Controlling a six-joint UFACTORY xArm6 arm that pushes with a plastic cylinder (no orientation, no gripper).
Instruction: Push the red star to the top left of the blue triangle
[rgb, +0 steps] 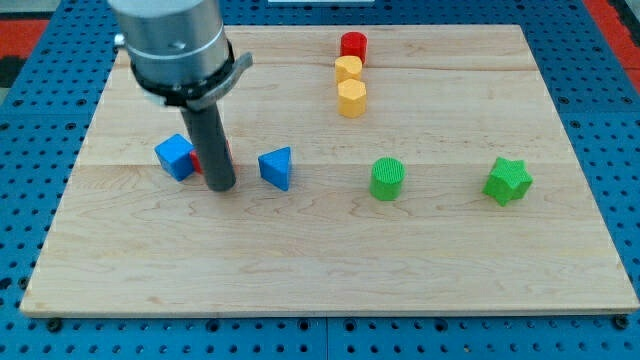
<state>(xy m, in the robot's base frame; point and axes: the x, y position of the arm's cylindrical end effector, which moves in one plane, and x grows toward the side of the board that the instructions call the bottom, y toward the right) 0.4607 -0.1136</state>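
Observation:
The red star (227, 151) is mostly hidden behind my rod; only small red slivers show beside it. My tip (221, 187) rests on the board just below the red star, between the blue cube (175, 157) to the left and the blue triangle (276, 167) to the right. The red star lies directly left of the blue triangle, close to the blue cube. The blue triangle sits left of the board's middle.
A red cylinder (353, 46), a yellow block (348, 69) and a yellow hexagon (352, 98) stand in a column at the view's top middle. A green cylinder (387, 179) and a green star (507, 181) sit at the right. The wooden board (320, 270) has blue pegboard around it.

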